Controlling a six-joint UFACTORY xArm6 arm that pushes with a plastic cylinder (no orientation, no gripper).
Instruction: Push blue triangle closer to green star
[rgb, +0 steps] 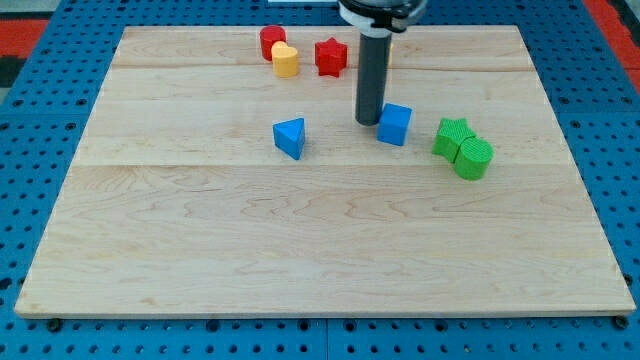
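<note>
- Across nearly the whole view lies the wooden board (320, 250), pale planks on a blue pegged surface (30, 150) that shows around its edges.
- From the view's top the dark rod (372, 80) comes down upright; my tip (369, 122) rests on the board just left of the blue cube (395, 124), touching it or all but touching. It has no jaws to open or close, and it holds nothing.
- At the view's right sits the green cylinder (474, 158), pressed against the green star (452, 136), which lies just up and left of it.
- Left of my tip, clearly apart from it, sits the blue triangle (290, 136); the blue cube and my tip lie between it and the green star, well apart from the star.
- Near the view's top, left of the rod, three blocks cluster: a red star (331, 56), a yellow heart (286, 60) and a red block (271, 40) whose shape I cannot make out, touching the heart.
</note>
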